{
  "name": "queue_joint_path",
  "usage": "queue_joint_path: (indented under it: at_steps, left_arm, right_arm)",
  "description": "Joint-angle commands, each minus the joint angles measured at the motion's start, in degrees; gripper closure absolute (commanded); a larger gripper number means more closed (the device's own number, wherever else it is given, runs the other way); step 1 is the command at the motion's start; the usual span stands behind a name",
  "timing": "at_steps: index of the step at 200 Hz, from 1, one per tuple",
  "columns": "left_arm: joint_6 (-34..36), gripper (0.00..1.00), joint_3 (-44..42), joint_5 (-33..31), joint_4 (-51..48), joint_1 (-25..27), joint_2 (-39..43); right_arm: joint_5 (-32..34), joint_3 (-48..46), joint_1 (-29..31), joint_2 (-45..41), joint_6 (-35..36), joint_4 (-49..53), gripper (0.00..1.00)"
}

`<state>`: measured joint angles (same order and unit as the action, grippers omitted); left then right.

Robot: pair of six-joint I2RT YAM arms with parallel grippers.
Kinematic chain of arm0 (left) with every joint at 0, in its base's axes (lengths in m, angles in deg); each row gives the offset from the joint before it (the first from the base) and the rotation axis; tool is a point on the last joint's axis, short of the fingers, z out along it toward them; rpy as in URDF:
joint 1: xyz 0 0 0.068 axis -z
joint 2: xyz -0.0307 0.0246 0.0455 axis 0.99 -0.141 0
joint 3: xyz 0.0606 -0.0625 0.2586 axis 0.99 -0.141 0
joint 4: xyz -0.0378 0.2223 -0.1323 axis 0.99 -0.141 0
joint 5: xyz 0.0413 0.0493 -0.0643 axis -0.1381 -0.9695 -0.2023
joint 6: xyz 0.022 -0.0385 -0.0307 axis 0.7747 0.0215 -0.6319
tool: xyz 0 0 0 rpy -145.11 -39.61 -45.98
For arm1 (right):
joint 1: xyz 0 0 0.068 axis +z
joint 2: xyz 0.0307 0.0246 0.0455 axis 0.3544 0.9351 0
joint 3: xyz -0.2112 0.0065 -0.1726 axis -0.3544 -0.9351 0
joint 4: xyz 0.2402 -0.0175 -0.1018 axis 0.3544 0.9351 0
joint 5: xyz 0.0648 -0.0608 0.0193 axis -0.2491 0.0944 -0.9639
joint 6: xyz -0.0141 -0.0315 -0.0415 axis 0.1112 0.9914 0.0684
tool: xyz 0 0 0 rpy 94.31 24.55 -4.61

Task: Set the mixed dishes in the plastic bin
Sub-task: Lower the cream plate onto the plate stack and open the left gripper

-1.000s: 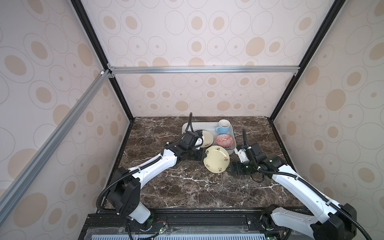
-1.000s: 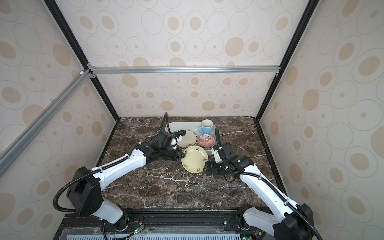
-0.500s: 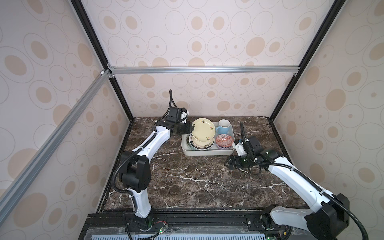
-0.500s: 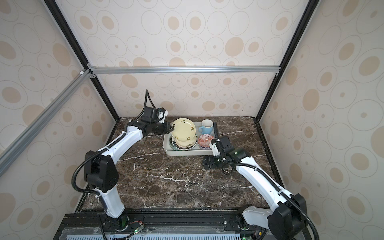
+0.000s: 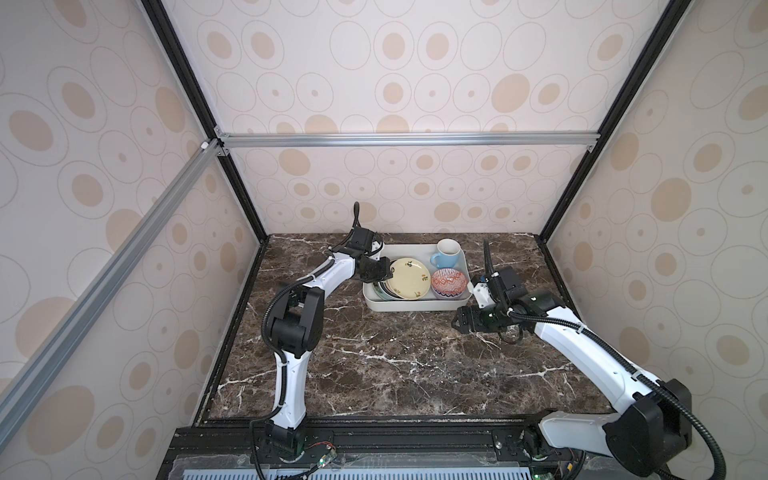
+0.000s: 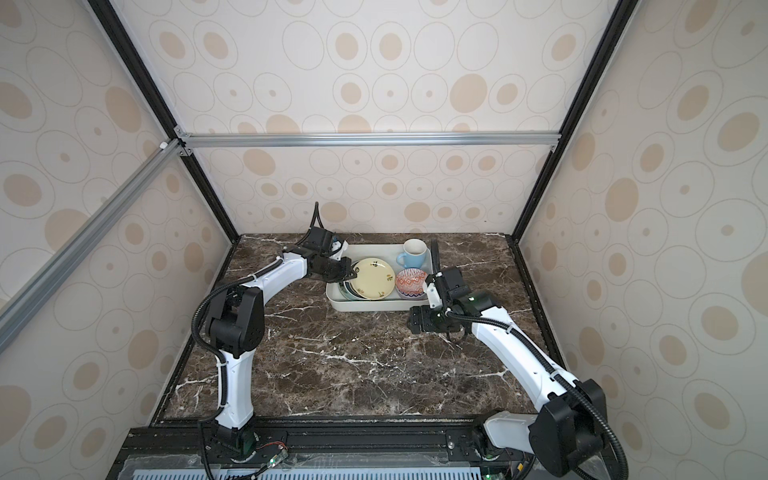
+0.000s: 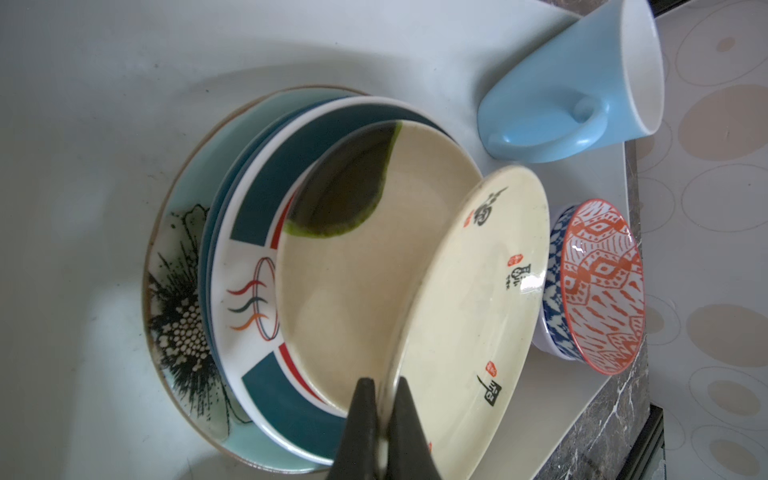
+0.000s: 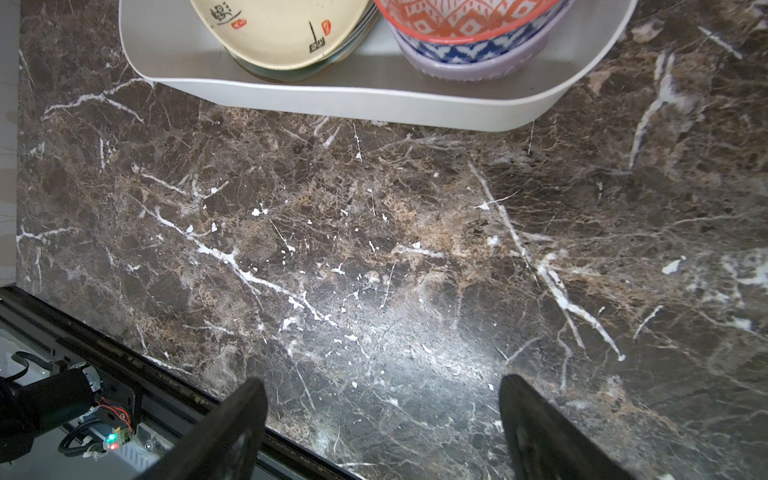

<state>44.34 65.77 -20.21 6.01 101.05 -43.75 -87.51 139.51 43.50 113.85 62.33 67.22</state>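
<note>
The left gripper was pinching the rim of the small cream plate, holding it tilted over the plate stack inside the plastic bin, beside the red-patterned bowl and light-blue mug. The right gripper hovered with its jaws spread wide over the marble tabletop, near the bin's front corner.

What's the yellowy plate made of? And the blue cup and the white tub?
The cream plate is probably glazed ceramic: glossy, with a bright highlight near its rim. The light-blue mug looks ceramic too, smoothly glazed. The white bin looks like matte plastic, thin-walled with rounded corners.
</note>
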Motion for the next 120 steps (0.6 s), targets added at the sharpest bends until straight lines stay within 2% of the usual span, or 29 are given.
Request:
queue_joint_path:
  at_steps: [1,120]
  left_arm:
    - [0.03,1.0,3.29,1.01,0.46,-0.26,-0.49]
    - [0.4,0.96,6.23,0.57,-0.24,-0.79,-4.01]
  right_arm:
    - [-0.16,1.47,-0.67,0.3,0.93,1.3,0.09]
    - [-0.26,1.92,-1.45,1.17,1.01,1.65,0.09]
